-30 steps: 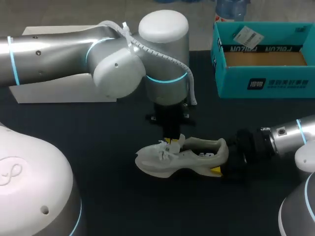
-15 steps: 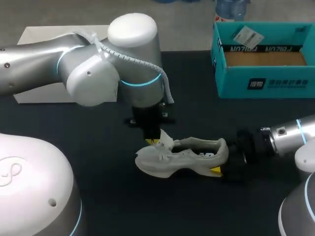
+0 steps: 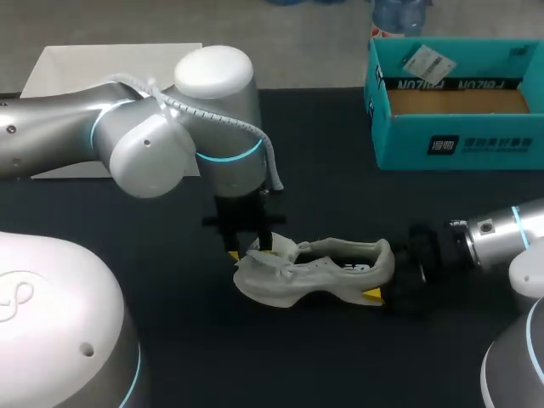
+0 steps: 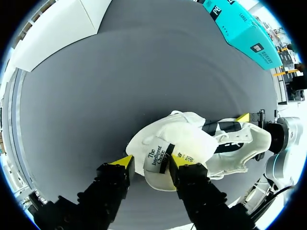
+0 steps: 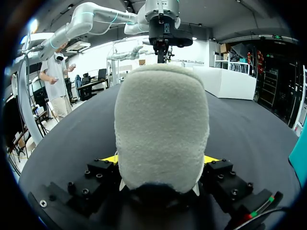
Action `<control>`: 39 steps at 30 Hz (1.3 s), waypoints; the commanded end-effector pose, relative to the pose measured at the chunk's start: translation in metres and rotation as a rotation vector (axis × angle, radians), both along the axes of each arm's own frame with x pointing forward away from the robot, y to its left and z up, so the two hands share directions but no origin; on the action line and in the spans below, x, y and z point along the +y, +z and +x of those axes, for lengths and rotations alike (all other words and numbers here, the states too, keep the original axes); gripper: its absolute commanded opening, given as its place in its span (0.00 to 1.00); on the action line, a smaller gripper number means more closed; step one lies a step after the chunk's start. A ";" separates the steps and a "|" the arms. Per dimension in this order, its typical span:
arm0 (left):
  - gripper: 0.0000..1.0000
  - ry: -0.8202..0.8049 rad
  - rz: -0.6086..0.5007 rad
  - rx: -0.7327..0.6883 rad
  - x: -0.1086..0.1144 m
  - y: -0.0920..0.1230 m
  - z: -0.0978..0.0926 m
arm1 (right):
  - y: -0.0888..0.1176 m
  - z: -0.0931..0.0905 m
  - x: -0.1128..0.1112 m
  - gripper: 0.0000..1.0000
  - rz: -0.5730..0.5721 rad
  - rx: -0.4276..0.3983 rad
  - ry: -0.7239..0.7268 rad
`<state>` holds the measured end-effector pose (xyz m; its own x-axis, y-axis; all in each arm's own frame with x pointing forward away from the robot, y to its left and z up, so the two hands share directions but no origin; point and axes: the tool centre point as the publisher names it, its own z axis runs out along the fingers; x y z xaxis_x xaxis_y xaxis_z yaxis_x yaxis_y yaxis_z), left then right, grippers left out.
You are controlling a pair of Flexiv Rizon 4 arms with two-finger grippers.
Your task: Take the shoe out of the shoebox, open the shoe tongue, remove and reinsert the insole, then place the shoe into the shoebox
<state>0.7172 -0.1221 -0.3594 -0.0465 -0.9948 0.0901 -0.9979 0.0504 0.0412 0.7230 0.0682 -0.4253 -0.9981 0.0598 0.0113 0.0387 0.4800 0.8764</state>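
Looks soft and fuzzy, cloth-like, at the heel of the shoe [image 5: 162, 124]; smooth and matt on its sole. Reads as matt cardboard on the shoebox [image 3: 459, 140], satin metal and glossy white plastic on the left arm [image 3: 51, 119], matt on the table [image 3: 195, 327].
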 end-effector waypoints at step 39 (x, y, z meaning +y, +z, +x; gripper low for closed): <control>1.00 -1.449 -0.043 -0.243 -0.051 0.104 -0.003 | 0.000 0.000 0.001 0.00 -0.004 0.001 -0.002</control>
<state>0.7176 -0.1767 -0.2563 -0.8553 -0.5128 0.0743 -0.5181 0.8487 -0.1063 0.7231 0.0681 -0.4253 -0.9981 0.0599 0.0114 0.0388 0.4800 0.8764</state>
